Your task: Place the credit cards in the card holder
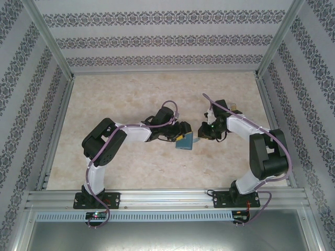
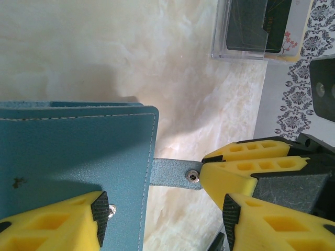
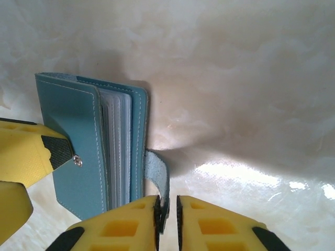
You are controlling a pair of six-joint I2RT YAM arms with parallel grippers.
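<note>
Grip is taken by the right hand (image 3: 168, 209) on the closure strap (image 3: 156, 175) of the card holder (image 3: 70, 125): the fingers are drawn almost together, with only the end of the strap between them. The left hand (image 2: 165, 209) is set about half open and nothing is clamped in it. One fingertip (image 3: 55, 149) is laid against the outer cover, just beside the snap stud (image 3: 77, 162).

The card holder is presented roughly flat between the two hands, near the middle of the table (image 3: 235, 78); whether it rests on the surface cannot be told. The strap is seen free of the stud, so the clasp is judged undone. The covers are parted only slightly, and pale pocket leaves (image 3: 118, 141) are exposed between them. Whether any card is seated there cannot be told.

A clear case (image 2: 222, 36) with dark flat pieces inside is placed near the table's edge. These may be the credit cards, but this cannot be confirmed. No card is held. Opening is judged under way; insertion is judged left to be done.
</note>
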